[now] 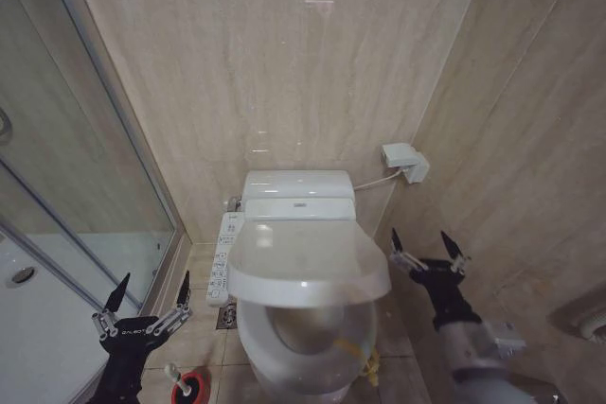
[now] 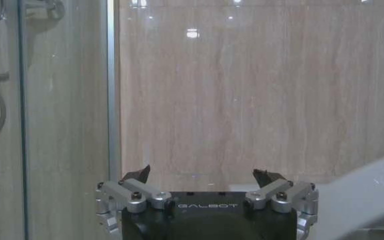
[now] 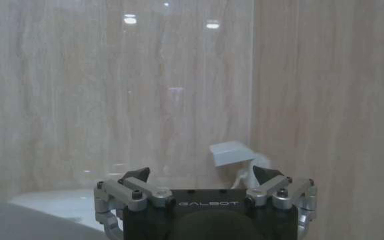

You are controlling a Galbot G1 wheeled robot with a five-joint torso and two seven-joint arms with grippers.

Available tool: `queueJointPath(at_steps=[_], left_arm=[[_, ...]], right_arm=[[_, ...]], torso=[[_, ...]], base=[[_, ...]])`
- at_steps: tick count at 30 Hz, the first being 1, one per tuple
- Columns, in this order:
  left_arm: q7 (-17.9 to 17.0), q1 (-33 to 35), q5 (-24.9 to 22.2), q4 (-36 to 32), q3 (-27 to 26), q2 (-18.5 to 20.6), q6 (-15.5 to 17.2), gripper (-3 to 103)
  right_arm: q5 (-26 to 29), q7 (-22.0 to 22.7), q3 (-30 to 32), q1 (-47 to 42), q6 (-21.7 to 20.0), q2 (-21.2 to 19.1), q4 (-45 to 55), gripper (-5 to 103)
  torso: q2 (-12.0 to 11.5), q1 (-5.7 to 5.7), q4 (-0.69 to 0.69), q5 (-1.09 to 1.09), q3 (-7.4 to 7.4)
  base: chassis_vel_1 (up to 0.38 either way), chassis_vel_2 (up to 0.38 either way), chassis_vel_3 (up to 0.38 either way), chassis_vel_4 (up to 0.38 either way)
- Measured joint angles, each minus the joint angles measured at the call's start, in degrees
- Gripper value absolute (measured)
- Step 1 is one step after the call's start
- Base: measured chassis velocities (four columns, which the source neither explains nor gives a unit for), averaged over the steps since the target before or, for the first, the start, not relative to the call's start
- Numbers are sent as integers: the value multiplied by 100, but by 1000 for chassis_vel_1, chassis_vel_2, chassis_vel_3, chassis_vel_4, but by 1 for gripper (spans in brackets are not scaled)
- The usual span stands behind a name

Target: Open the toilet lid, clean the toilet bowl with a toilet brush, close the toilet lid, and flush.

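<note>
The toilet lid (image 1: pixel 308 260) stands partway up, tilted over the toilet bowl (image 1: pixel 305 330), and nothing is touching it. A yellow strap (image 1: pixel 364 351) hangs at the bowl's right side. The toilet brush (image 1: pixel 173 373) stands in a red holder cup (image 1: pixel 195 388) on the floor left of the toilet; only its white handle end shows. My left gripper (image 1: pixel 151 291) (image 2: pixel 205 175) is open to the left of the lid, nothing between its fingers. My right gripper (image 1: pixel 428 245) (image 3: pixel 202 172) is open to the right of the lid, near the side wall.
A glass shower door (image 1: pixel 85 167) and a white shower tray (image 1: pixel 43 324) close off the left. The cistern (image 1: pixel 298 184) backs onto the tiled wall. A control panel (image 1: pixel 223 257) runs along the seat's left side. A white wall box (image 1: pixel 401 159) (image 3: pixel 231 152) sits right of the cistern. A floor drain (image 1: pixel 225 317) lies left of the bowl.
</note>
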Motion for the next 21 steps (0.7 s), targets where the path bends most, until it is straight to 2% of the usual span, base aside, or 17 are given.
queueJointPath(at_steps=[6, 12, 21], left_arm=[[0, 0, 0, 0, 0, 0, 0, 100], [0, 0, 0, 0, 0, 0, 0, 100], [0, 0, 0, 0, 0, 0, 0, 100]], right_arm=[[-334, -233, 256, -457, 255, 323, 208, 100], [-450, -325, 238, -586, 230, 475, 363, 100], [-66, -559, 281, -555, 327, 478, 381, 100]], torso=[[0, 0, 1, 0, 0], [0, 1, 1, 0, 0], [0, 1, 1, 0, 0]], base=[[0, 0, 0, 0], [0, 0, 0, 0], [0, 0, 0, 0]])
